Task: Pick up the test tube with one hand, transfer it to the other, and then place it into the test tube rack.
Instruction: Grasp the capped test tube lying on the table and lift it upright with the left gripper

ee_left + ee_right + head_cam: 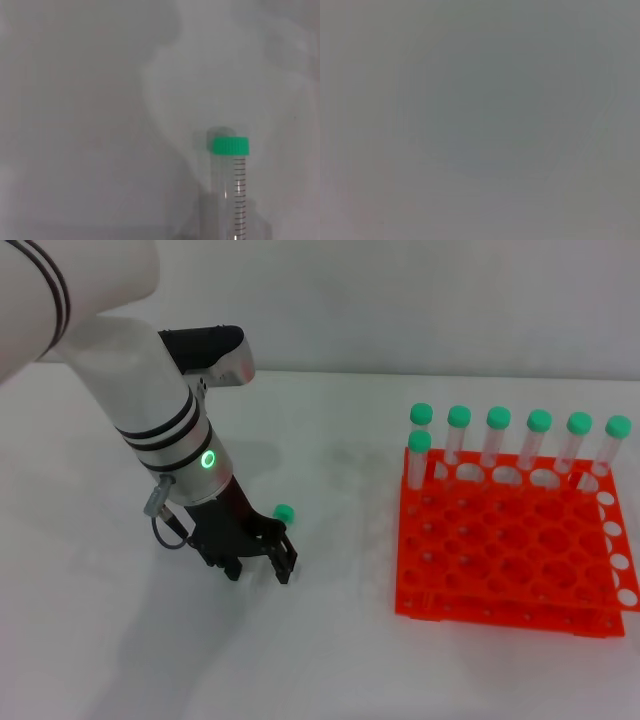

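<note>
A test tube lies on the white table; in the head view only its green cap (pixel 284 511) shows, and its body is hidden behind my left gripper (pixel 259 569). The left gripper hangs low over the table just in front of the cap, with its black fingers apart. The left wrist view shows the clear graduated tube (pixel 234 190) with its green cap. The orange-red test tube rack (pixel 510 550) stands to the right, well apart from the gripper. The right gripper is out of view; its wrist view shows only plain grey.
Several green-capped tubes (pixel 498 435) stand upright in the rack's back row, and one more (pixel 419 455) stands at its left edge. The white table (pixel 100 640) runs back to a pale wall.
</note>
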Controlling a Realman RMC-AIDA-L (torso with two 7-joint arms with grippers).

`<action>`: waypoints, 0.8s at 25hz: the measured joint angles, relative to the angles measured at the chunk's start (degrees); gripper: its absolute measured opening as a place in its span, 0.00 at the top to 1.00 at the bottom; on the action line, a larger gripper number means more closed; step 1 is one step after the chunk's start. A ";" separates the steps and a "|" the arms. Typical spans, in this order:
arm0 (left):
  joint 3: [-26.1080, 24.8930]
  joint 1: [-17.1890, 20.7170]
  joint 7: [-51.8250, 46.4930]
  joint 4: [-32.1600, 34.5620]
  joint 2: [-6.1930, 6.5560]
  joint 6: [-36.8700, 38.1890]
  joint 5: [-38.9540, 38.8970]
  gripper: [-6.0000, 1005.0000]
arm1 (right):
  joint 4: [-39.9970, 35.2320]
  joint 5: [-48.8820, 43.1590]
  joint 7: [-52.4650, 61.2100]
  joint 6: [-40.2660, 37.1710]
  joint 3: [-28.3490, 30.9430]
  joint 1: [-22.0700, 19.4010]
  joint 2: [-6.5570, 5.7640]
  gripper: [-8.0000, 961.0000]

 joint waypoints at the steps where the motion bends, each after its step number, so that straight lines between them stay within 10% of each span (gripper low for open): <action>1: 0.00 0.03 0.01 0.22 -0.13 -0.40 0.56 0.35 | 0.00 0.00 0.00 0.00 0.03 0.00 0.00 0.14; 20: 0.01 -0.36 -0.73 2.74 -0.04 -2.03 5.34 0.66 | 0.01 0.18 0.00 0.07 0.49 0.15 0.09 0.14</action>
